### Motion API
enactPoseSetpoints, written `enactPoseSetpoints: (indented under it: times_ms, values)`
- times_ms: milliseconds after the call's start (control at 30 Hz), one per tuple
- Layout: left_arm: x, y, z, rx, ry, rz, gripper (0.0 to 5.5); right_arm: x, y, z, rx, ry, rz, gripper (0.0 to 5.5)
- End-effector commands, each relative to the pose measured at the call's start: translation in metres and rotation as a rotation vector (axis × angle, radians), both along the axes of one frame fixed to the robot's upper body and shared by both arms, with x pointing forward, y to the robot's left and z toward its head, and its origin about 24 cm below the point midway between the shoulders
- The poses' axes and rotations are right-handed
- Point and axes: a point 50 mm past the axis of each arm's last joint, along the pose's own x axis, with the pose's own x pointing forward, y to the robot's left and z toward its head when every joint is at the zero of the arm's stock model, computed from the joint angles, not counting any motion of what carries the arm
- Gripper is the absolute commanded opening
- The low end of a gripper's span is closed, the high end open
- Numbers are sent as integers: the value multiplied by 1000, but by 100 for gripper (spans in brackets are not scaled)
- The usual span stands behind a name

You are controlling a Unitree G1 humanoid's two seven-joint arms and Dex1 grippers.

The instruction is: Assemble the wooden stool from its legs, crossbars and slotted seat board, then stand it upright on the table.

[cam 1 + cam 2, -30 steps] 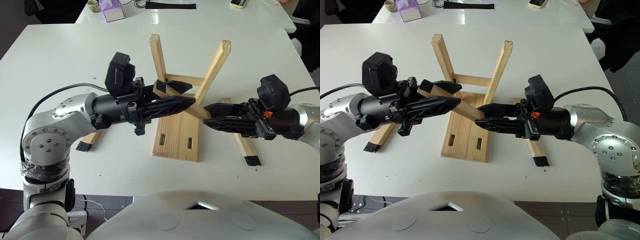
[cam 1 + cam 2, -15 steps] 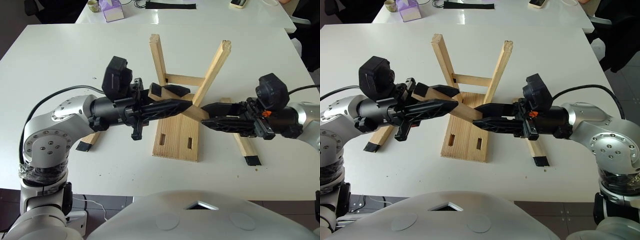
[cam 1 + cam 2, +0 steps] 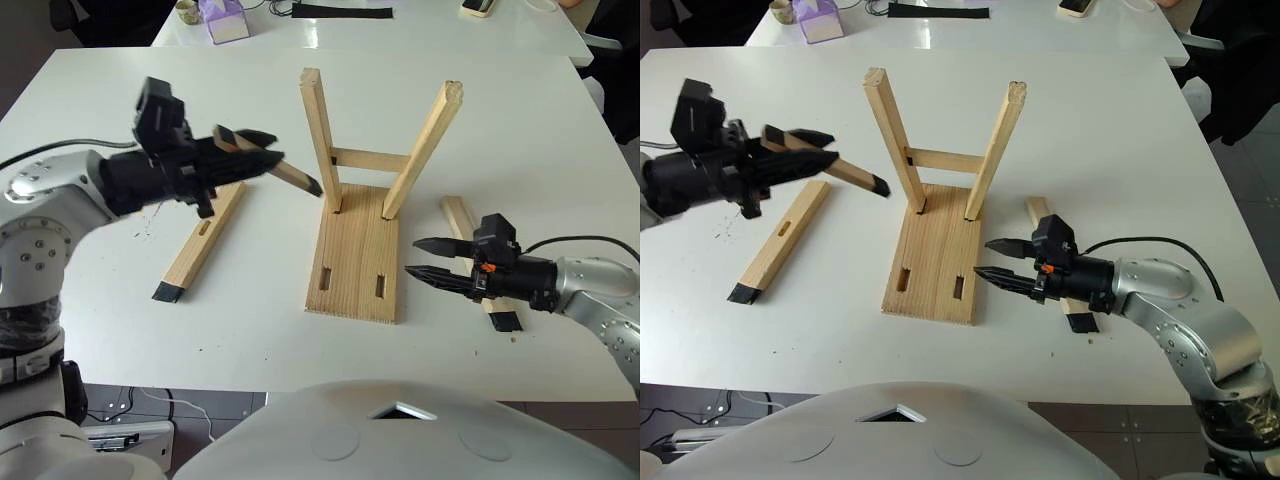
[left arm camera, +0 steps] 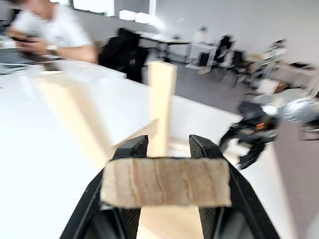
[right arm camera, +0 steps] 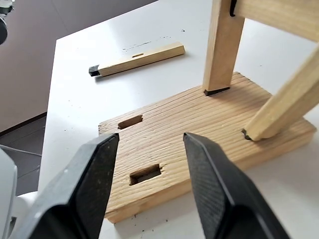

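Left eye view: the slotted seat board (image 3: pixel 352 250) lies flat at the middle of the white worktop (image 3: pixel 520 150). Two legs stand in its far slots, the left leg (image 3: pixel 320 140) leaning slightly left and the right leg (image 3: pixel 425 145) leaning right, and a crossbar (image 3: pixel 368 159) joins them partway up. The two slots (image 3: pixel 327 277) at the near end of the board are unfilled. The left gripper (image 3: pixel 272 147) is raised over the far left part of the worktop, its fingers clamped on a wooden bar (image 3: pixel 298 178). The bar's black-tipped end points down and right toward the left leg but stays apart from it. In the left wrist view the bar's cut end sits squeezed between the two black fingers (image 4: pixel 129 154). A loose leg (image 3: pixel 205 240) lies flat to the left of the board, its black tip toward the near edge. The right gripper (image 3: pixel 412 257) hangs low just to the right of the board's near half, its fingers spread apart and holding nothing. Another loose leg (image 3: pixel 458 213) lies on the worktop beside and under that arm.
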Motion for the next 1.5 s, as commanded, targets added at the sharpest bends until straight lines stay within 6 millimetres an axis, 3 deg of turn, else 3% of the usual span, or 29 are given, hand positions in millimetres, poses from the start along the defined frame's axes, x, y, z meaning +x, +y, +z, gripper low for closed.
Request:
enactPoseSetpoints:
  times_ms: [33, 100, 233, 467, 667, 867, 933, 1267, 1400, 1500]
  values:
    - [41, 67, -12, 239, -111, 407, 131, -7, 0, 5, 35, -68, -115, 238]
    - [45, 89, -30, 389, -132, 493, 131, -10, 0, 4, 44, -76, -148, 238]
    - [29, 113, -69, 770, -169, 404, 131, -11, -1, 2, 37, -84, -182, 238]
    - [3, 124, -81, 961, -126, 112, 131, -12, -4, 4, 32, -103, -230, 238]
    - [-8, 113, -72, 808, -11, -58, 131, -15, -3, 0, 28, -106, -268, 238]
    - [-48, 102, -93, 699, 207, -253, 131, -14, -1, -1, 35, -119, -295, 238]
    - [-53, 97, -96, 670, 225, -263, 131, -14, -1, -2, 35, -122, -303, 238]
    - [-38, 70, -78, 507, 172, -251, 131, -13, -1, -6, 28, -120, -329, 238]
    - [-40, 74, -77, 544, 170, -229, 131, -14, -3, -7, 21, -114, -326, 238]
    - [-30, 84, -61, 562, 111, -168, 131, -15, -5, -7, 14, -112, -326, 238]
